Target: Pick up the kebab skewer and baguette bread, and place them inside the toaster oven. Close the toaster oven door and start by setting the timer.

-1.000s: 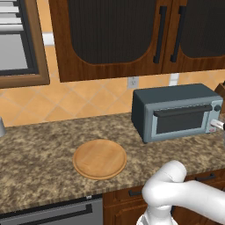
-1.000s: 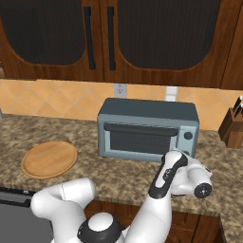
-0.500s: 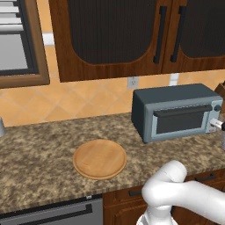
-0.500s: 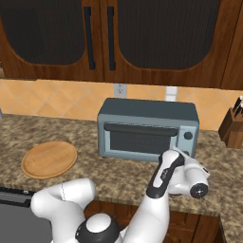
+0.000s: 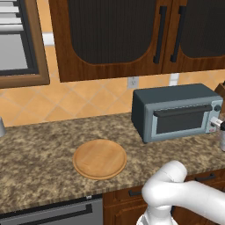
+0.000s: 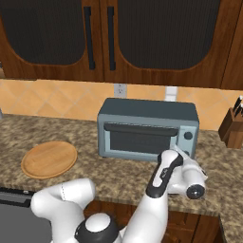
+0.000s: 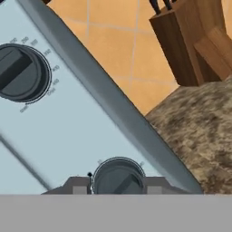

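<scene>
Countertop toaster oven knob between hand fingers.

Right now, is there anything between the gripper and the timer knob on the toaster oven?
Nothing visible is in the way. In the hand view the gripper is already on the lower knob of the toaster oven, one fingertip on each side of it, closed on it. The door is shut, and the knife block stands off to the side.
</scene>
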{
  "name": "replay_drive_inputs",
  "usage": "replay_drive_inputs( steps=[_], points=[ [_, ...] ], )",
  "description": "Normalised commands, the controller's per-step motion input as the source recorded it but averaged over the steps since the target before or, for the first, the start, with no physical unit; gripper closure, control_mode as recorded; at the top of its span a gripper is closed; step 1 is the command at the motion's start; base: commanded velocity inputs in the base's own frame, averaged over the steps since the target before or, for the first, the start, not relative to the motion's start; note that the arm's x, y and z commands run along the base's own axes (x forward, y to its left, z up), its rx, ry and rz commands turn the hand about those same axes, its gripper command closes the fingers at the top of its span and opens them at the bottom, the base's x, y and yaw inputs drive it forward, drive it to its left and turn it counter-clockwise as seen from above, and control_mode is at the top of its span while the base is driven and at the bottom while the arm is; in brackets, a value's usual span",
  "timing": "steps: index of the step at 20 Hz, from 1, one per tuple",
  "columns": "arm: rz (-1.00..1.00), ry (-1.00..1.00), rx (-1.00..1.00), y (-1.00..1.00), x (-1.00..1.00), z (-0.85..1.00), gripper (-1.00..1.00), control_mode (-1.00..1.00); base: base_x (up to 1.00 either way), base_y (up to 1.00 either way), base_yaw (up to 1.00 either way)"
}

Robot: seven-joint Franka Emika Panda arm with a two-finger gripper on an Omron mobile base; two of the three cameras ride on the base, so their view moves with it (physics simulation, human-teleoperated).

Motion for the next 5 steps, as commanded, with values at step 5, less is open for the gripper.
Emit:
replay_drive_inputs(
  steps=[5],
  points=[
    [-0.15,0.0,0.13,0.05,0.0,-0.11,1.0,-1.0,0.0,0.0,0.0]
  ],
)
